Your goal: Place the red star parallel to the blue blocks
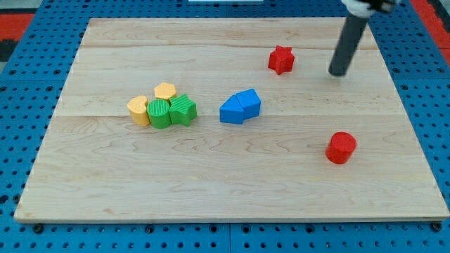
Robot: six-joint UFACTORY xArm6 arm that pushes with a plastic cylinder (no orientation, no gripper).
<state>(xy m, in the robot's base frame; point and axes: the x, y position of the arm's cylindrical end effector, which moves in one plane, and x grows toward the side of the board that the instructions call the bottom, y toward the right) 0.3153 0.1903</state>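
Red cylinder point(341, 147) sits nearest the view's bottom, below my tip point(338, 72) and well apart from it. Tip moves just over the wooden board point(225, 190) near the view's top right; it is a bare rod end, holding nothing and touching no block. Red star point(281, 60) lies just left of the tip, slightly toward the view's top, with a clear gap between them. Two blue blocks point(240, 107) touch each other, down and left of the tip, well apart from it and from the star. Farther left of the tip a tight cluster: green cylinder point(159, 113), green block point(183, 109), yellow hexagon point(165, 91), yellow block point(138, 109).
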